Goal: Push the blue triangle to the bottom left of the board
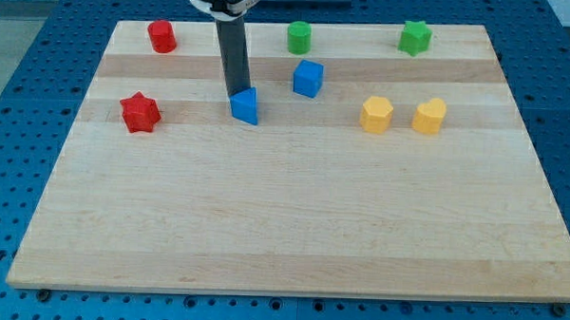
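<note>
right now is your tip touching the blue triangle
Touching: the camera view shows my tip meeting the blue triangle's upper edge, no gap visible.

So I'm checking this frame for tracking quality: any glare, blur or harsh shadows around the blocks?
Camera view: even, soft light; the pale wooden board shows no strong glare. Blocks are sharp, with faint shadows only. My tip sits just above the blue triangle block, at its top edge; contact can't be told.

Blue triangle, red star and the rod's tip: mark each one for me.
blue triangle [244,106], camera view, on its front face.
red star [139,113], camera view, on its top.
my tip [237,92], camera view, the rod's lower end, at the triangle's upper edge.
</note>
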`<state>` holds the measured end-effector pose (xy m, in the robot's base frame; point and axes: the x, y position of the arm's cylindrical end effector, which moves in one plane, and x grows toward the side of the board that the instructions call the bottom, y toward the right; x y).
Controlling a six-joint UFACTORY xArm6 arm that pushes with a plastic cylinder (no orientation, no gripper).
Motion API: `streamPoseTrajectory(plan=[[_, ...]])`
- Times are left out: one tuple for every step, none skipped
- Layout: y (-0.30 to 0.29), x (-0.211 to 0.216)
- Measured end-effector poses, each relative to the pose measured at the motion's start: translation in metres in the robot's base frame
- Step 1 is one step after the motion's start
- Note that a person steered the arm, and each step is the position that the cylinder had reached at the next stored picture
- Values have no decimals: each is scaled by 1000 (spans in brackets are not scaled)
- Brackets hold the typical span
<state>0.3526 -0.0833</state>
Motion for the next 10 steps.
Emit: streamPoseTrajectory(plan=[[12, 0], [27, 4], [28, 24], [29, 44], [46, 55], [61, 68], [58, 87], [49, 107], [35, 124], [13, 131]])
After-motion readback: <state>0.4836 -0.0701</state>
